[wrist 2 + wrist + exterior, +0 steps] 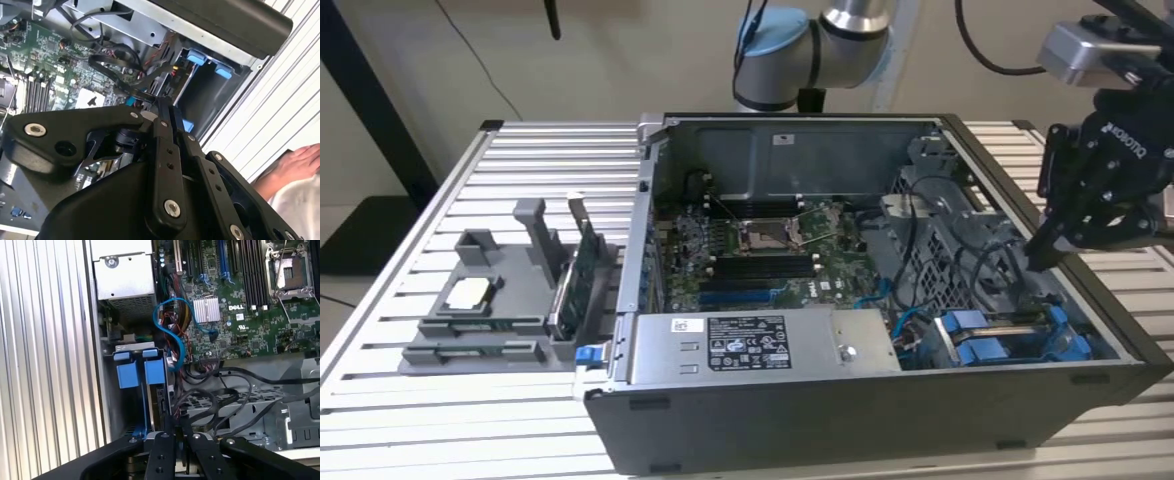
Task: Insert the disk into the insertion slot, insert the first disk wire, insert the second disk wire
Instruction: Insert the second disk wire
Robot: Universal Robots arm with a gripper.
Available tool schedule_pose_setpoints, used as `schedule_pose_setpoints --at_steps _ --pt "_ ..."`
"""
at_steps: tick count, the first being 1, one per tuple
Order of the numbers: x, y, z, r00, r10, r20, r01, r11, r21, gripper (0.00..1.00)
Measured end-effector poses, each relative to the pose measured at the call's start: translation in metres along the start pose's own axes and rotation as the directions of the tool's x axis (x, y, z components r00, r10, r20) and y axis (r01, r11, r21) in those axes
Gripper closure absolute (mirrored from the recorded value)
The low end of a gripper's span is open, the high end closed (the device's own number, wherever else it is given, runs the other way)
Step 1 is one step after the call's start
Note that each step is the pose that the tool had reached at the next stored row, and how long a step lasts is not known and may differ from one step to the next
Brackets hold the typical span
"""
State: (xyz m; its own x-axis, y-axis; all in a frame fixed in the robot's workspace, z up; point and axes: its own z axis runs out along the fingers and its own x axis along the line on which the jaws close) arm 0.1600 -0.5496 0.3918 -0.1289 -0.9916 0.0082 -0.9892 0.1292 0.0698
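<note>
The insertion slot, a dark metal bay with bright blue plastic rails, sits in the open computer case's near corner on the exterior view's right. Both wrist views look down into it. I see its blue tabs but not the disk's silver body, so the disk is hidden. My black gripper hangs above the case's right side, just over the bay. Its fingers are nearly closed in both wrist views. Black wires loop close under the tips; one appears pinched between them.
The case stands on a slatted metal table. A grey plastic tray with upright holders and a green circuit card is on the exterior view's left. A blue cable curls by the motherboard. A person's hand rests on the slats.
</note>
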Motion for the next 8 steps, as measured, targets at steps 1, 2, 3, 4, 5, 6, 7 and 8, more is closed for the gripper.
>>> schedule_pose_setpoints --at_steps 1,2,3,4,5,6,7,8 --pt "-0.0003 0.0037 0.0003 1.0000 0.000 0.0027 0.000 1.0000 0.0018 0.84" --pt "-0.0001 0.0077 0.0006 1.0000 0.000 0.0055 0.000 1.0000 0.0038 0.84" --pt "0.0003 0.0120 0.0009 1.0000 -0.001 0.0081 0.000 1.0000 0.0076 0.84" --pt "0.0009 0.0164 0.0012 0.9999 -0.001 0.0106 0.001 0.9999 0.0134 0.84" --pt "0.0015 0.0212 0.0015 0.9999 -0.001 0.0144 0.001 0.9998 0.0214 0.84" --pt "0.0021 0.0246 0.0021 0.9998 -0.001 0.0193 0.001 0.9996 0.0289 0.84" --pt "0.0033 0.0269 0.0029 0.9997 -0.002 0.0227 0.001 0.9993 0.0364 0.84" --pt "0.0046 0.0288 0.0036 0.9997 -0.002 0.0244 0.001 0.9990 0.0440 0.84"
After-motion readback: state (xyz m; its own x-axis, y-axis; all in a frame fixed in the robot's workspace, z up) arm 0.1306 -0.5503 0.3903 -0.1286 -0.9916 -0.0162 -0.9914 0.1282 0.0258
